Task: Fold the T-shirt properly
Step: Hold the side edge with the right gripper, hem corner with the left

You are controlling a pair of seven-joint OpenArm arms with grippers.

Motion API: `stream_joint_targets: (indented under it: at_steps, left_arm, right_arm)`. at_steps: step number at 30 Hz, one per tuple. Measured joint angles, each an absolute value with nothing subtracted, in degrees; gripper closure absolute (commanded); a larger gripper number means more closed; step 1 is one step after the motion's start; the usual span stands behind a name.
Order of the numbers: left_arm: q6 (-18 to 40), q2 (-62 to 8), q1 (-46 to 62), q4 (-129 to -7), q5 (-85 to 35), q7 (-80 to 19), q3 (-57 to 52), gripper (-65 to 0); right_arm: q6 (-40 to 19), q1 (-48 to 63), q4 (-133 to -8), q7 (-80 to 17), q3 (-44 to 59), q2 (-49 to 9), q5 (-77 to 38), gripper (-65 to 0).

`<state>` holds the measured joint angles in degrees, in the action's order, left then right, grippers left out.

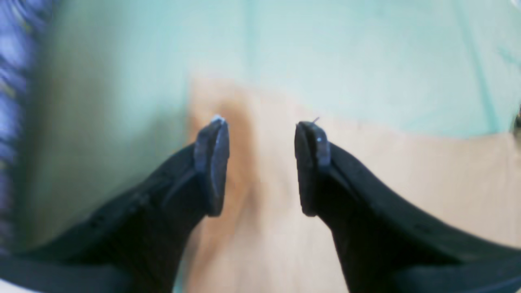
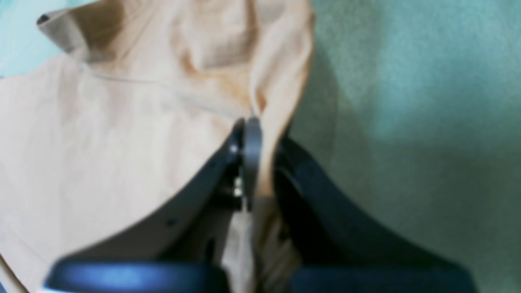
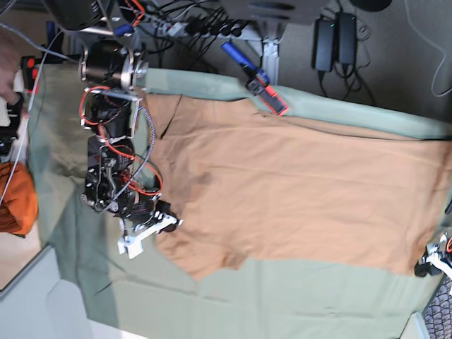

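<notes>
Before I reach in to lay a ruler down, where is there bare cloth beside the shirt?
A wide strip of green table cloth lies bare below the T-shirt. A narrower strip borders its upper edge. The left side is crowded: the right gripper is clamped on a shirt edge, with the deep-orange bundle beyond. The open left gripper hovers over the shirt's edge.

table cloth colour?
Sage green table cloth, clearest in the base view.

A robotics lab — cable tangle [image 3: 191, 21], power bricks [image 3: 335, 32] behind table.
</notes>
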<state>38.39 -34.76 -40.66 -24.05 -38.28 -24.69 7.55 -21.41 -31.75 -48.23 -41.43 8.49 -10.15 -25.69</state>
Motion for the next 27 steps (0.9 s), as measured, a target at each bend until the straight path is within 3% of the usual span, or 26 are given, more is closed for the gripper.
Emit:
stream_joint_targets:
  at_steps: [7, 10, 15, 19, 24, 27]
  left_arm:
    - [31.6, -34.9, -39.2, -24.2, -29.5, -22.2, 7.7, -30.0]
    - [24.4, -34.9, -38.2, -23.8, -27.1, -21.6, 7.7, -30.0]
    - [24.6, -34.4, -36.7, -23.5, -27.0, -21.9, 7.7, -30.0]
    - [29.5, -33.4, -36.9, -23.6, -29.2, -22.5, 7.6, -30.0]
    - [29.5, -32.4, -37.0, -23.6, -29.4, -22.7, 7.7, -30.0]
    - [33.1, -32.1, -37.0, -23.5, -30.9, -23.7, 7.6, -30.0]
  right_arm:
    - [-21.4, -31.7, -48.2, -41.4, 8.5, -10.2, -25.7, 0.0]
    - [-21.4, -31.7, -48.2, -41.4, 8.5, -10.2, -25.8, 0.0]
    - [-21.4, -31.7, -48.2, -41.6, 8.5, -10.2, -25.9, 0.0]
    - [-21.4, -31.7, -48.2, -41.7, 8.5, -10.2, -26.0, 0.0]
    - [-21.4, -31.7, -48.2, -41.8, 8.5, -10.2, -26.1, 0.0]
    - [-21.4, -31.7, -48.2, -41.8, 8.5, -10.2, -26.1, 0.0]
